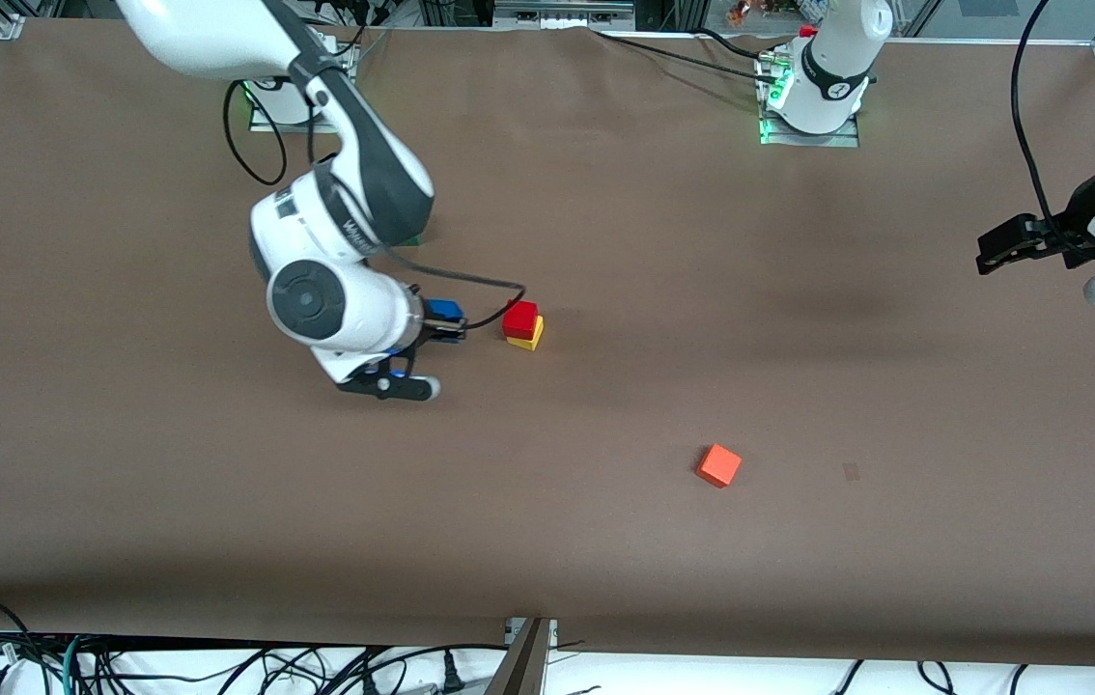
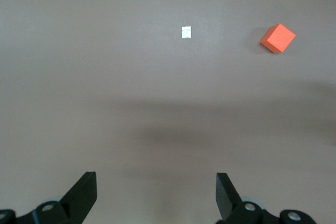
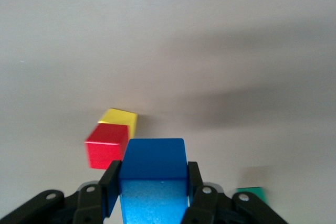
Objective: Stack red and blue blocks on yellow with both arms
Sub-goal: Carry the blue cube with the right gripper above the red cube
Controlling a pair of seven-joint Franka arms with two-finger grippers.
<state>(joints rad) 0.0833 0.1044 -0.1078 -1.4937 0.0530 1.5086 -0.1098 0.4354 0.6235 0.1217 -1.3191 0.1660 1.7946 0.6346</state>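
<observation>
The red block (image 1: 520, 318) sits on the yellow cube (image 1: 532, 338) near the table's middle; both also show in the right wrist view, red (image 3: 107, 150) on yellow (image 3: 121, 116). My right gripper (image 1: 444, 325) is shut on the blue block (image 1: 444, 311), held above the table beside the stack, toward the right arm's end. In the right wrist view its fingers (image 3: 111, 182) clamp the blue block (image 3: 154, 157) on two sides. My left gripper (image 1: 999, 250) waits open and empty over the left arm's end of the table; its wrist view shows it (image 2: 156, 182) over bare table.
An orange cube (image 1: 719, 464) lies nearer the front camera than the stack, toward the left arm's end; it also shows in the left wrist view (image 2: 277, 38). A green cube (image 3: 252, 194) lies near the right gripper. A small pale mark (image 2: 186, 32) is on the tabletop.
</observation>
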